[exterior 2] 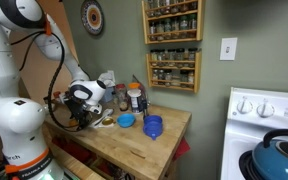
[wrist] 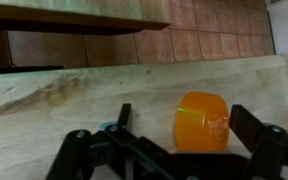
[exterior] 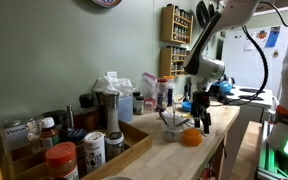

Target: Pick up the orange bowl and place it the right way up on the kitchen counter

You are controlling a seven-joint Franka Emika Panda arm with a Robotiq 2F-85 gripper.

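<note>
Orange bowl (wrist: 202, 122): on its side on the wooden desk (wrist: 44, 95). End effector (wrist: 182, 115): released, poised over it. Advice: centre, grip squarely, then turn upright.

Item: one arm (exterior: 206, 42) with gripper (exterior: 201, 120), posed over the kitchen counter (exterior: 179, 158).
Arm descended steeply from above the kitchen counter, wrist (exterior: 206, 72) bent, gripper pointing down close to its surface. In the wrist view, black fingers (wrist: 123, 116) stood wide apart, jaws fully spread.
</note>
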